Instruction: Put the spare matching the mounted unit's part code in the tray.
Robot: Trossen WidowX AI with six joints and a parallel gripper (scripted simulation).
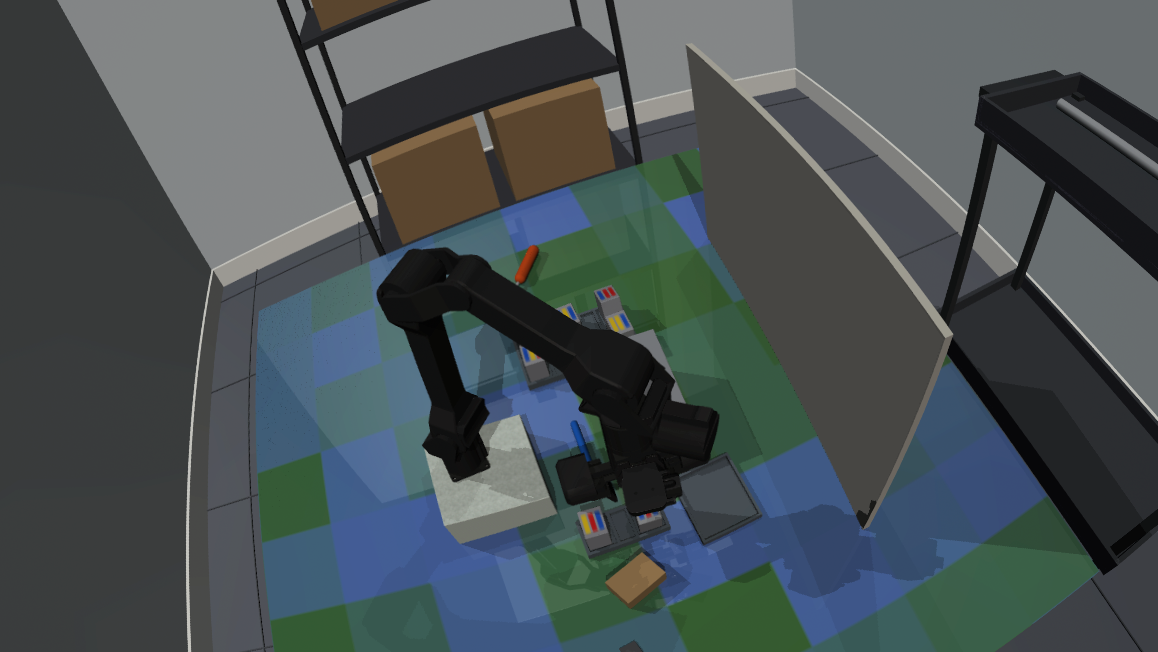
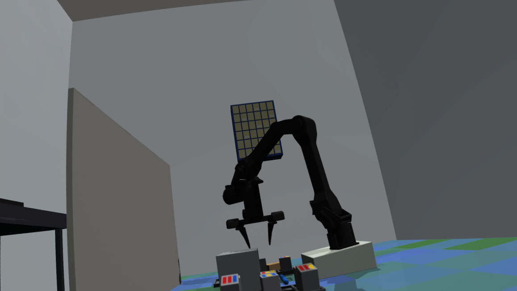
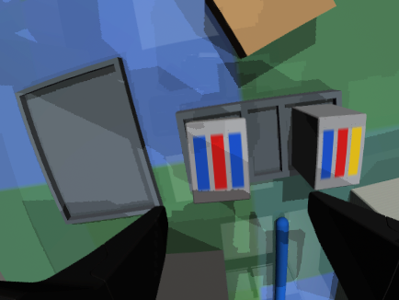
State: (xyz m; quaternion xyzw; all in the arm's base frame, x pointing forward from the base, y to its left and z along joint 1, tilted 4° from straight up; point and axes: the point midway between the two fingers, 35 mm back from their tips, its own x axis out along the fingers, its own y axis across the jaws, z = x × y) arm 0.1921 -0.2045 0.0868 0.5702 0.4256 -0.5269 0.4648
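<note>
My gripper [image 2: 259,246] [image 3: 238,209] is open and empty, pointing down above the small rack [image 3: 266,143]. In the wrist view a spare striped blue, red, blue [image 3: 220,161] stands in the rack's left compartment, and one striped blue, red, yellow [image 3: 340,154] [image 1: 591,522] in the right; the middle one is empty. The tray [image 3: 83,161] [image 1: 721,498] beside the rack is empty. The mounted unit, a large grey box [image 2: 236,269] [image 1: 666,360], is partly behind the arm; its back code is not visible. More spares [image 1: 607,299] [image 2: 306,269] stand at the larger rack.
A blue pen-like rod [image 3: 281,258] [image 1: 578,437] lies near the small rack. A tan block [image 3: 276,20] [image 1: 636,579] lies on its other side. The arm's pale base block [image 1: 494,502] [image 2: 343,262] is close by. A tall panel [image 1: 810,283] stands beyond the tray.
</note>
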